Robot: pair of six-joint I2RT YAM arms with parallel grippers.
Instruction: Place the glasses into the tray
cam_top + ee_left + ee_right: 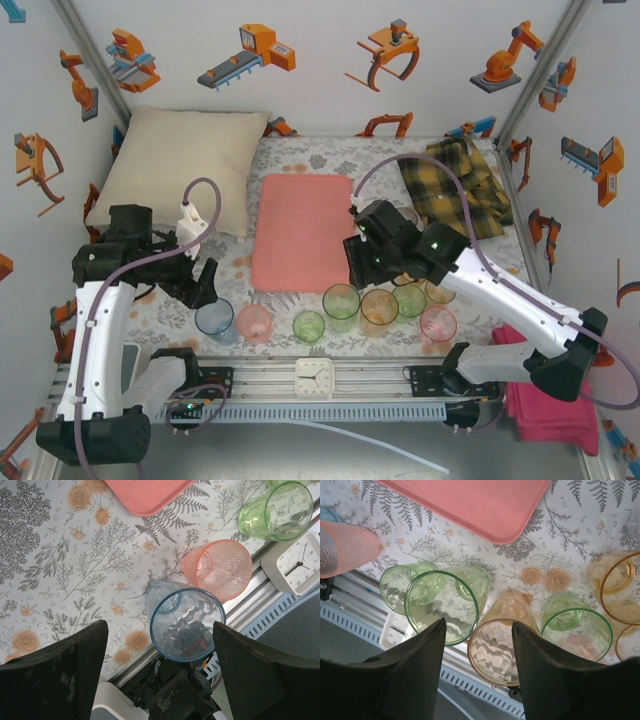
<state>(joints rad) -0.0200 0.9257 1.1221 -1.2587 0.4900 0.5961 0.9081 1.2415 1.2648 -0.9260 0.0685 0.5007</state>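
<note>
along the near edge of the table (240, 272), just short of the tray (300, 230), the glasses (341, 302) stand upright in a loose row, none of them on the tray yet. the blue tumbler (187, 625) at the left end sits framed between the wide-spread fingers of the left gripper (160, 626). neither finger touches it as far as i can see, and a pink tumbler (217, 567) stands just beside it. i'd call this a later pick, with the right gripper taking a green tumbler first. to do it well, the fingers should drop squarely either side of the blue one, close on the wall below the rim, and lift straight up so the pink neighbour isn't knocked. the right gripper (479, 627) hangs with its fingers apart too, over a green tumbler (442, 602) and an orange tumbler (492, 645) standing very close together; that looks the tighter grab. the tumblers are thin, clear and tinted, faceted inside or pebbled, narrowing toward the base, and probably light and slippery. the tray is flat, matte salmon, with rounded corners and a low lip. under it all lies a floral cover (60, 555) printed with ferns and roses, with a cream pillow (180, 160) at the far left corner, a plaid cloth (455, 185) at the far right, and a white clock (314, 377) at the near edge.
</note>
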